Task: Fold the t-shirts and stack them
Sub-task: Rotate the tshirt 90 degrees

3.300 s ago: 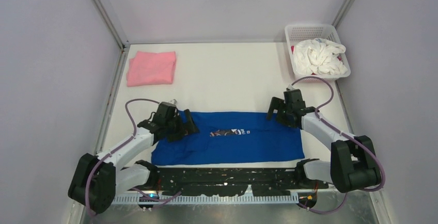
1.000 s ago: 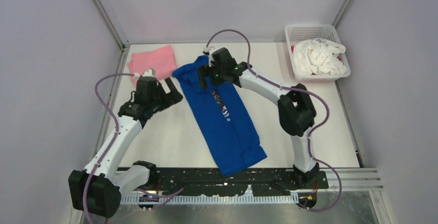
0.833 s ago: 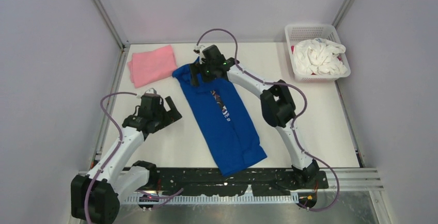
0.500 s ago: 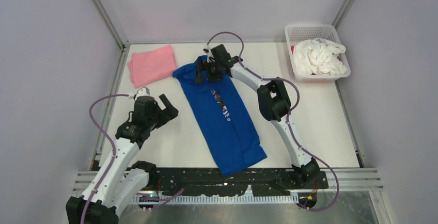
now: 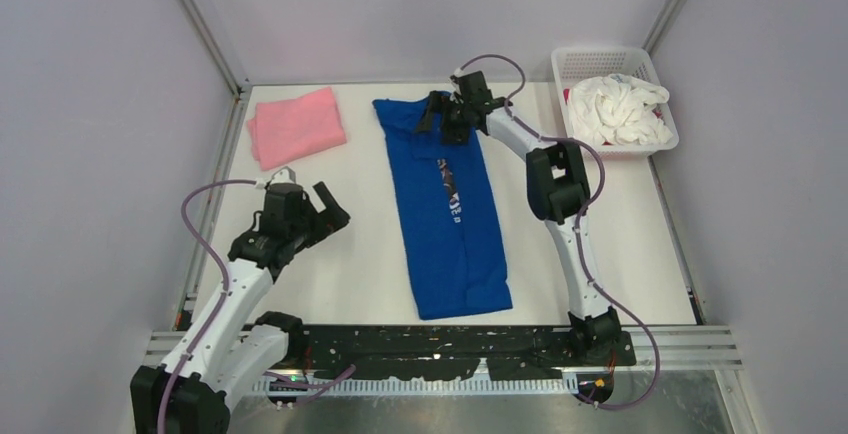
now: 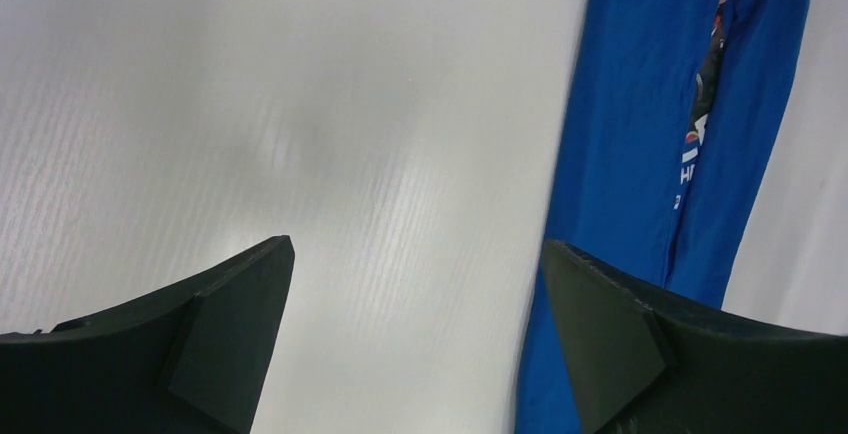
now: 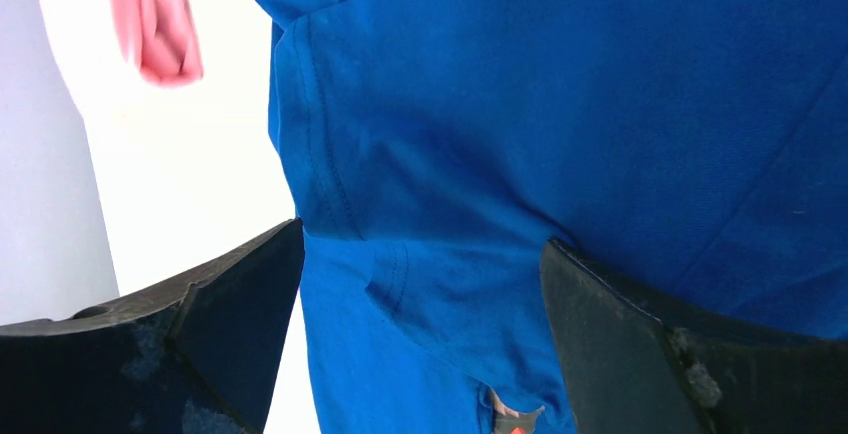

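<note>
My right pincer (image 5: 443, 124) hung spread over the blue shirt (image 5: 455, 244); my left pincer (image 5: 332, 209) gaped above bare bench (image 5: 350, 264).

The blue t-shirt (image 5: 450, 214) is soft matt cloth with stitched hems, and the pink t-shirt (image 5: 296, 127) is much the same. The worktop (image 6: 300, 104) is smooth white board, finely ribbed, with a dull sheen. The left claw (image 6: 420, 354) is matt black plastic; the right claw (image 7: 420, 344) looks scuffed. The basket (image 5: 600, 57) is white plastic mesh.
</note>
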You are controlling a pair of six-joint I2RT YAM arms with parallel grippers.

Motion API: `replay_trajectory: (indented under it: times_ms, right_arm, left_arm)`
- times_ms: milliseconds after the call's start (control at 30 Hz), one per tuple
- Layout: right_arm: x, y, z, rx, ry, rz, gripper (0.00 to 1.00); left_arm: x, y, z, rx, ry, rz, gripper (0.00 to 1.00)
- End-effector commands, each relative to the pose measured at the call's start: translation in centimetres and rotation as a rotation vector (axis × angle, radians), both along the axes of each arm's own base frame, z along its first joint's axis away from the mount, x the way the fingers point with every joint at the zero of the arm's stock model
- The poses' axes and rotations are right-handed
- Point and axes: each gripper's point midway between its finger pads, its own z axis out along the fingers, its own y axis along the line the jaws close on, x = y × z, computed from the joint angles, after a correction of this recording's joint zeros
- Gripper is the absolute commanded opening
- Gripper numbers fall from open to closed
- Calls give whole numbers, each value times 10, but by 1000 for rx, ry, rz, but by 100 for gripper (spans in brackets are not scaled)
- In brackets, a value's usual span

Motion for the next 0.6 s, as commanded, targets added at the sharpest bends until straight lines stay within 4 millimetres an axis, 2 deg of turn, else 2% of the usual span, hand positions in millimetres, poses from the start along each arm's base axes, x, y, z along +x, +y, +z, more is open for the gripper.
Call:
replay_trajectory:
  times_ms: [0, 133, 300, 367, 400, 433, 467, 500, 533, 567]
  right_arm:
    - [36, -78, -15, -46, 63, -266, 95]
    - [51, -104, -17, -25, 71, -383, 95]
    - [59, -104, 5, 20, 35, -395, 95]
    - [58, -97, 27, 42, 2, -343, 95]
    - [60, -93, 49, 64, -32, -314, 95]
    - [56, -92, 58, 45, -49, -278, 95]
    - [54, -89, 85, 53, -98, -248, 95]
    - [45, -88, 91, 12, -117, -200, 95]
    - [35, -91, 114, -12, -145, -186, 95]
    - [26, -89, 121, -55, -184, -142, 96]
  left_arm:
    - [18, -12, 25, -30, -83, -50, 100]
    - [22, -24, 28, -48, -82, -98, 100]
    - [22, -53, 29, -57, -62, -205, 100]
    - [18, -71, 27, -66, -39, -277, 100]
    - [13, -80, 24, -74, -23, -314, 100]
    - [9, -88, 20, -80, -5, -348, 99]
    - [3, -97, 17, -89, 10, -384, 99]
    - [-2, -106, 13, -96, 23, -418, 99]
    - [-9, -116, 10, -109, 32, -459, 99]
    - [-16, -126, 5, -123, 44, -499, 99]
